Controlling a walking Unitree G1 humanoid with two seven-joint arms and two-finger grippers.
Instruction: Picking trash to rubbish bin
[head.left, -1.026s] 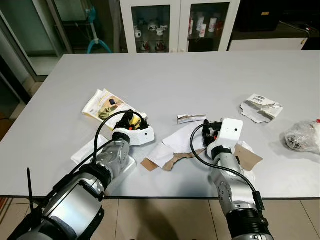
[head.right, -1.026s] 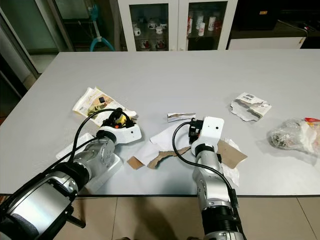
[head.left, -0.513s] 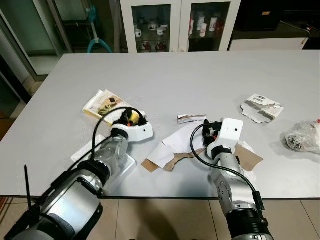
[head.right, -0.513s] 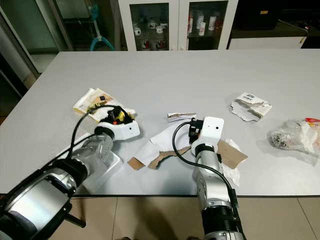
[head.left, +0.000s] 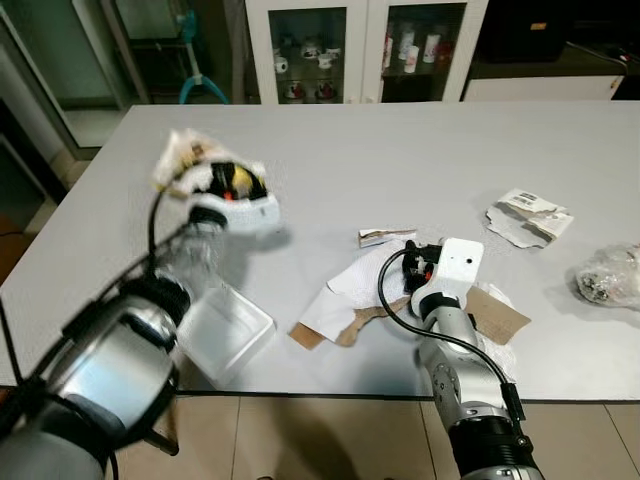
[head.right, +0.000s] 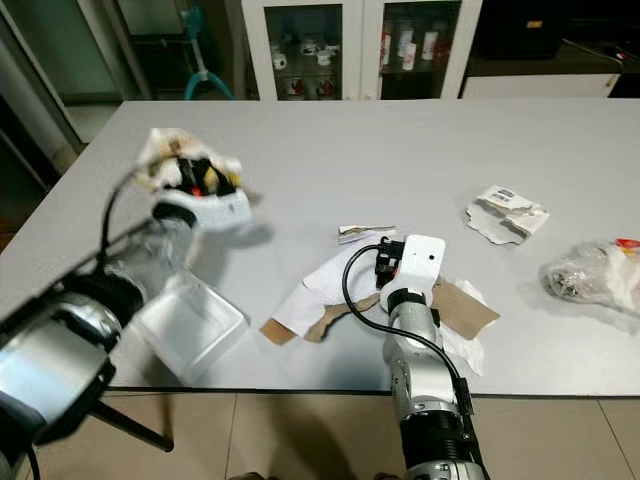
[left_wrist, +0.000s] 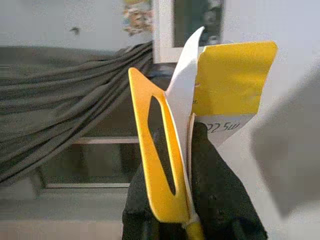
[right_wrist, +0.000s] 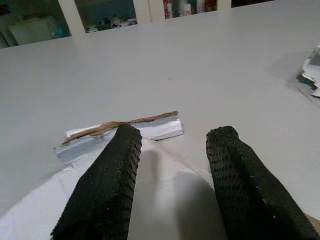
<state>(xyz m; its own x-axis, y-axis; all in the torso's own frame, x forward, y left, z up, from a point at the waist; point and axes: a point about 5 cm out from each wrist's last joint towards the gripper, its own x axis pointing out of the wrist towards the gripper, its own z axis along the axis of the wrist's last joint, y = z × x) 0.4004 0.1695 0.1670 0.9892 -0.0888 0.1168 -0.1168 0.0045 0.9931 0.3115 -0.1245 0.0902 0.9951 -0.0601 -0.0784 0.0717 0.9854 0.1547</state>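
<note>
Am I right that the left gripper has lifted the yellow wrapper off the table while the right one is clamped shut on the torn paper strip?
Not quite. The left gripper does hold the yellow wrapper up off the table. But the right gripper is not clamped on anything: the right wrist view shows its jaws apart, with the torn paper strip lying on the table just beyond them.

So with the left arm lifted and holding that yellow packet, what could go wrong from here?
1. The yellow packet is pinched at one edge by the left gripper, with loose flaps sticking out; it may slip free on the way to a bin.
2. The clear plastic tray lies at the table's near edge beside the left arm; a swing could knock it off.
3. The right gripper hovers open over the white paper, which could be dragged.
</note>
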